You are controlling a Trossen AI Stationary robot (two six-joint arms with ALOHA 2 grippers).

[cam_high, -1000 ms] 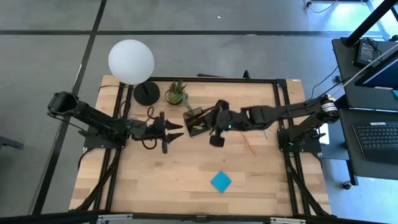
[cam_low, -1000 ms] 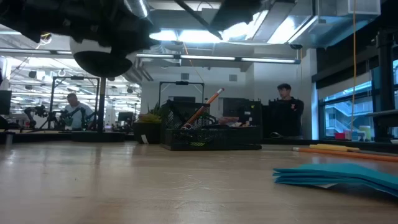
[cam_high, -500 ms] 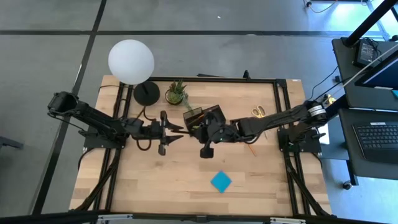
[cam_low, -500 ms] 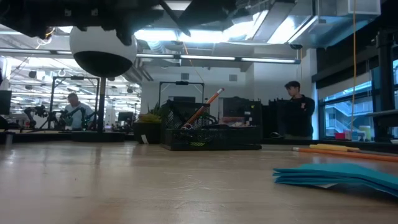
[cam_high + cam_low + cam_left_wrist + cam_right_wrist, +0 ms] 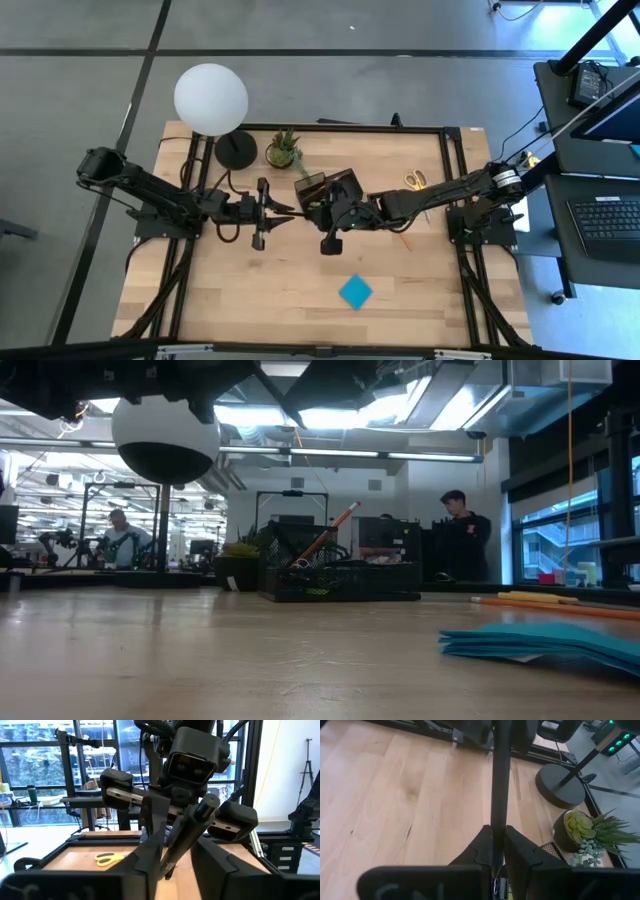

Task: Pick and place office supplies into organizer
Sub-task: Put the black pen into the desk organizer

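A black pen (image 5: pixel 300 211) hangs level in the air between my two grippers, just left of the organizer (image 5: pixel 336 184), a low black tray with an orange pencil (image 5: pixel 331 530) sticking up out of it. My left gripper (image 5: pixel 287 211) reaches in from the left and my right gripper (image 5: pixel 313 212) from the right, the right one shut on the pen, the left one still closing on it. The blue sticky-note pad (image 5: pixel 355 291) lies flat near the front edge. Yellow-handled scissors (image 5: pixel 413 180) and another orange pencil (image 5: pixel 402 236) lie on the table right of the organizer. My left gripper has one end of the pen (image 5: pixel 172 857) between its two fingers, reaching level from the table's left, fingers along the pen. The pen is clear of the table. My right gripper pinches the pen's other part (image 5: pixel 498 832) between its two fingers (image 5: pixel 481 845), reaching slanted down from the table's right along the pen, which sticks out ahead toward my left gripper.
A lamp with a white globe (image 5: pixel 211 97) and round black base (image 5: pixel 236 150) stands at the far left, with a small potted plant (image 5: pixel 283 150) beside it. Bare wood lies in front of both grippers. People stand in the room beyond the table.
My right gripper has moved from over the organizer toward the table's left until it met my left gripper at the pen. My left gripper has stayed about where it was.
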